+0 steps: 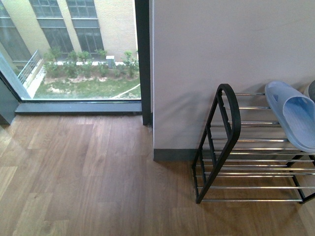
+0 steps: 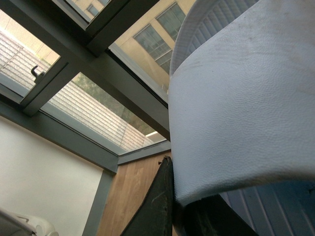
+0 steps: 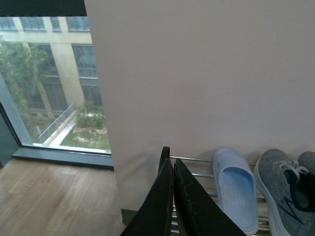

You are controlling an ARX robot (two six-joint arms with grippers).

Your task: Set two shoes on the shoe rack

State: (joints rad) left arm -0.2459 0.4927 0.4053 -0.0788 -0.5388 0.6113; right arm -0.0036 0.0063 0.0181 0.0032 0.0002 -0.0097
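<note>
Blue slide (image 1: 294, 115) on rack (image 1: 224, 142) top tier, no readable txt

Wood floor (image 1: 98, 172), grey wall (image 1: 221, 49), window (image 1: 74, 49) onto courtyard.

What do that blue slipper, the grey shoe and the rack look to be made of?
The pale blue slide looks like moulded rubber or foam: matte, one-piece, ribbed footbed. The grey sneaker seems a knit fabric, going by its mottled weave. The shoe rack has glossy black side frames, metal or plastic, and shiny chrome-like rods.
</note>
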